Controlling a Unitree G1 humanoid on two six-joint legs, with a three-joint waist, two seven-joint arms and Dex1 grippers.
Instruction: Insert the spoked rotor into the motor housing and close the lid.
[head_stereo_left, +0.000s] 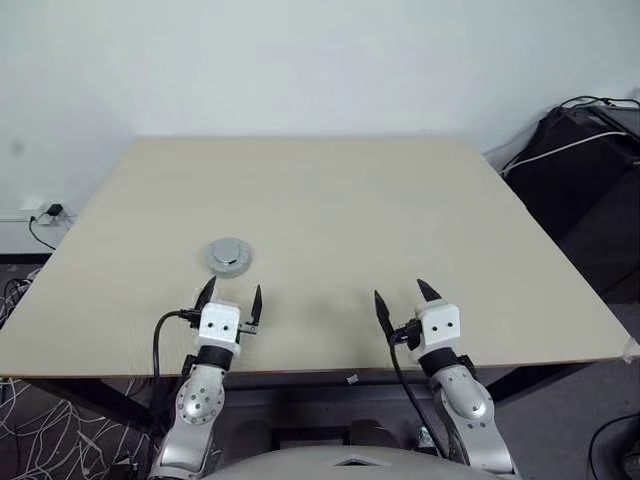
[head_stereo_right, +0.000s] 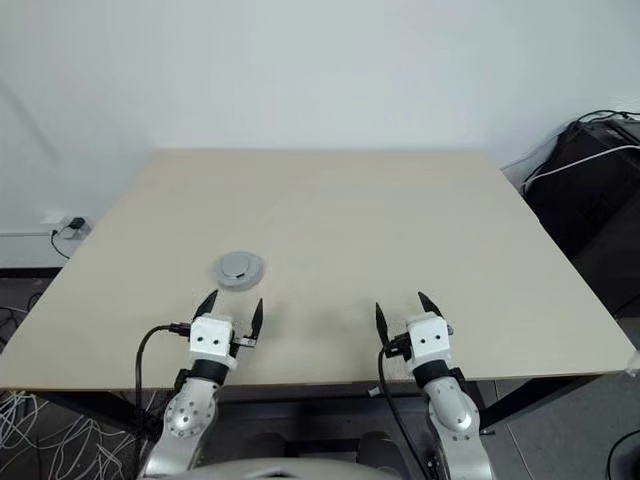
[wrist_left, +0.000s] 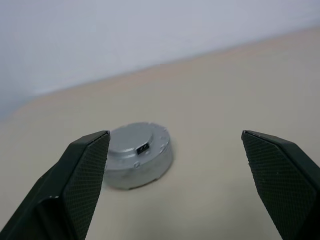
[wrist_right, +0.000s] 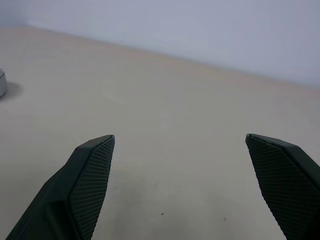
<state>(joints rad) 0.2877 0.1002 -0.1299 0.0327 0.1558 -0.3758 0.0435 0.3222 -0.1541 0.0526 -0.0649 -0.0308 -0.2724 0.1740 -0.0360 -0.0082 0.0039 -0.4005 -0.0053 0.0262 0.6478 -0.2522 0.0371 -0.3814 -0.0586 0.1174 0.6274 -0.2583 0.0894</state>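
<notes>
The motor, its housing closed by the lid (head_stereo_left: 228, 256), is a round grey metal body lying on the left half of the pale table (head_stereo_left: 400, 200), its smooth face with the raised centre turned up. The spoked rotor is hidden. My left gripper (head_stereo_left: 232, 292) hangs open just short of the motor on the near side, with nothing between its fingers. In the left wrist view the motor (wrist_left: 137, 155) lies a little ahead, closer to one finger (wrist_left: 85, 175). My right gripper (head_stereo_left: 402, 295) stands open and empty near the table's front edge, well to the right of the motor.
A black bag (head_stereo_left: 585, 150) with cables sits beyond the table's right edge. A wall socket with a plug (head_stereo_left: 45, 212) is low on the left. Loose cables lie on the floor at the lower left.
</notes>
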